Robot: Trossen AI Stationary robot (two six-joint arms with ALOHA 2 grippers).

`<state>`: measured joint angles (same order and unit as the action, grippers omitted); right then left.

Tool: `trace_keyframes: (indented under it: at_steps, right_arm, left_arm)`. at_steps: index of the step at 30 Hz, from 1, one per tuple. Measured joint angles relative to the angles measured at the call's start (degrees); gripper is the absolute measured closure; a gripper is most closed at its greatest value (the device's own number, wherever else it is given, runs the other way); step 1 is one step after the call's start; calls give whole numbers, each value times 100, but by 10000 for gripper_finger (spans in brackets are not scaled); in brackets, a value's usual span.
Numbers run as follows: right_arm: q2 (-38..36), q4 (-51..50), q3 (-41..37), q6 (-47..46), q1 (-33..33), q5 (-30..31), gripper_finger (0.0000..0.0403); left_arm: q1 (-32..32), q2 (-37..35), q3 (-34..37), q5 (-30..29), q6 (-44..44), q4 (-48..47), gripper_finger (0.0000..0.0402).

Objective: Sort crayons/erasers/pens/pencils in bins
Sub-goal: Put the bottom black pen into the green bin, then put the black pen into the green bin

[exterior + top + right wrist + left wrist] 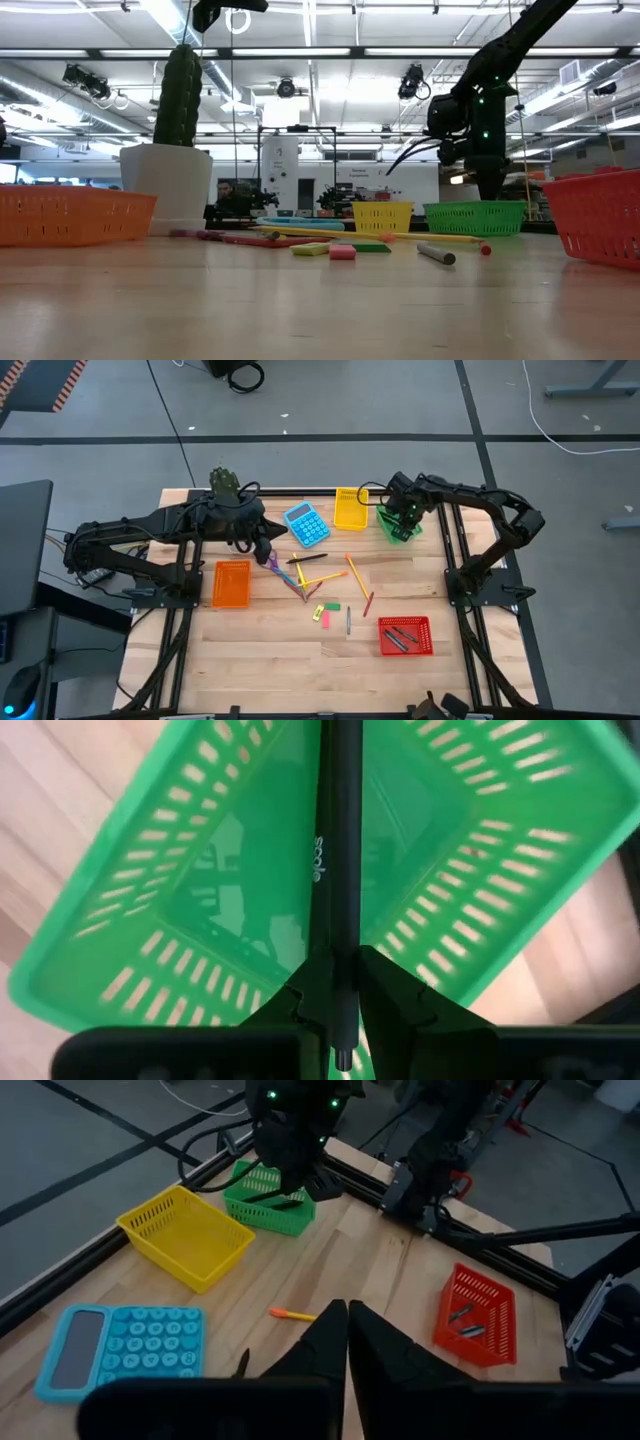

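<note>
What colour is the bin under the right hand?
Green bin, clearest in the right wrist view, beneath the right hand.

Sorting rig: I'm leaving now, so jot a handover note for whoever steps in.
Right hand: shut on a black pen, held over the green bin.
Left hand: shut, empty, above the table near the blue calculator.
Done: dark sticks already lie in the red bin.
Left: orange bin and yellow bin look empty; pencils, erasers and a pen lie loose mid-table.
</note>
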<state>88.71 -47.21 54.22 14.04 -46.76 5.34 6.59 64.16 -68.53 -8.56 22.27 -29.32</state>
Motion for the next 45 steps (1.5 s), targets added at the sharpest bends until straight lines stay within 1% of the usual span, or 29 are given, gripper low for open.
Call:
trace_keyframes:
  at_steps: [9, 16, 20, 26, 31, 38, 43, 45]
  right_arm:
    - [0, 64, -455, -173, 0, -36, 354]
    - [0, 141, -495, -341, 0, -42, 353]
    - [0, 176, -495, -463, 0, -44, 338]
    - [0, 115, -474, -681, 0, -44, 309]
    - [0, -148, -200, -794, 2, -40, 298]
    - [0, -599, 441, -913, 7, 2, 297]
    - [0, -1207, 992, -1096, 7, -4, 297]
    - [-2, -1430, 1219, -1241, 8, -101, 296]
  left_arm:
    - [0, 0, 0, 0, 169, 0, 390]
    - [-2, 0, 0, 0, 265, -2, 384]
    - [-1, 0, 0, 0, 268, 0, 380]
    - [-1, 0, 0, 0, 268, 0, 389]
    - [-1, 0, 1, -14, 268, 0, 390]
    - [-2, 0, 0, -83, 261, 0, 380]
    - [0, 0, 1, -85, 259, -1, 387]
    - [-2, 0, 0, -85, 257, 0, 390]
